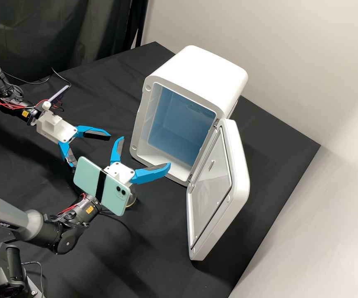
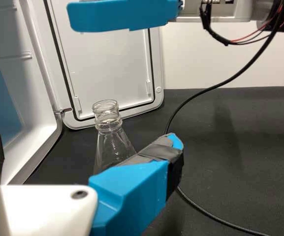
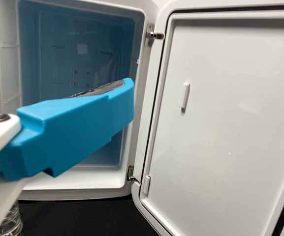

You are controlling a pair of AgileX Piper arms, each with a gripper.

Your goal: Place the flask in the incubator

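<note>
Inspected: flask (image 2: 111,140) outside incubator (image 1: 204,74)

Found flask upright on black bench (image 1: 104,95), 7 o'clock from open incubator. Noted left gripper (image 1: 90,149) and right gripper (image 1: 144,153) spread. Recorded white wall (image 1: 290,49) at 2 o'clock, black curtain (image 1: 42,33) at 11.

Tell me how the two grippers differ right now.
The right gripper sits at the open front of the incubator, while the left gripper hangs farther back from it. The flask stands just below the right gripper's base, whereas it stands out ahead of the left gripper, which faces it. Both grippers are open and hold nothing.
</note>
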